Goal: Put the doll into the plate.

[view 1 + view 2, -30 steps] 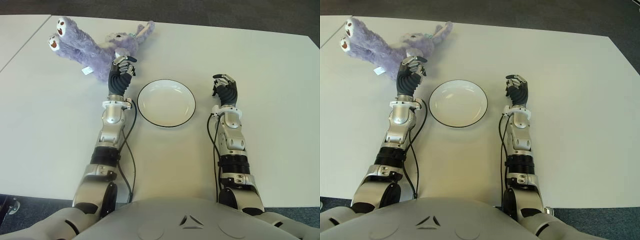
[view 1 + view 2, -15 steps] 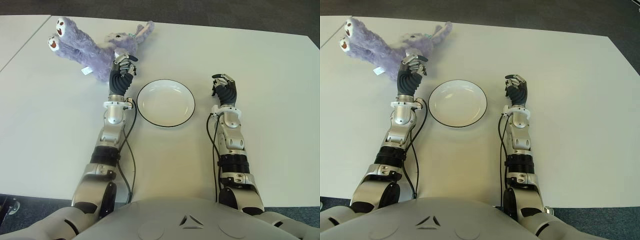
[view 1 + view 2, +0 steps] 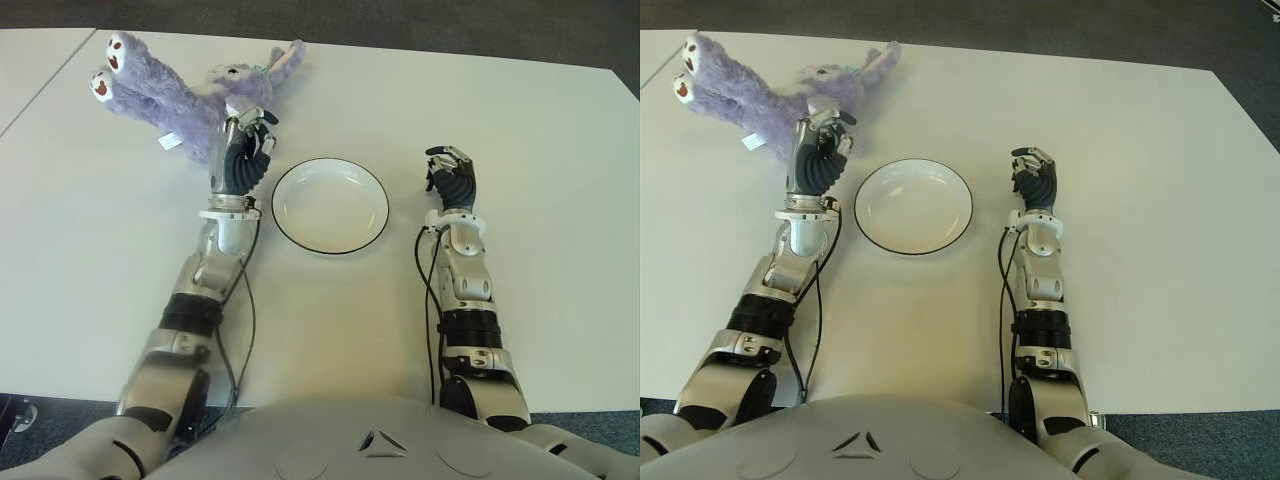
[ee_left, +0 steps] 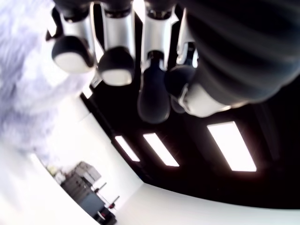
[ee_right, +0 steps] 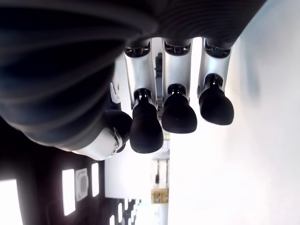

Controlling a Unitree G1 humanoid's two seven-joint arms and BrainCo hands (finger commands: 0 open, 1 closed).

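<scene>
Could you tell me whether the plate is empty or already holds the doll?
Empty: the plate shows bare white; the doll lies on the table beyond it.

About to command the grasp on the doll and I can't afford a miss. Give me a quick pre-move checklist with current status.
1. Doll on the table, outside the plate: ok, lying beyond the left hand.
2. Left hand at the doll: ok, it shows against the doll's body.
3. Left hand holds the doll: not ok, fingers curled with nothing between them.
4. Plate has no contents: ok.
5. Right hand out of the way: ok, to the plate's right, curled, holding nothing.
</scene>
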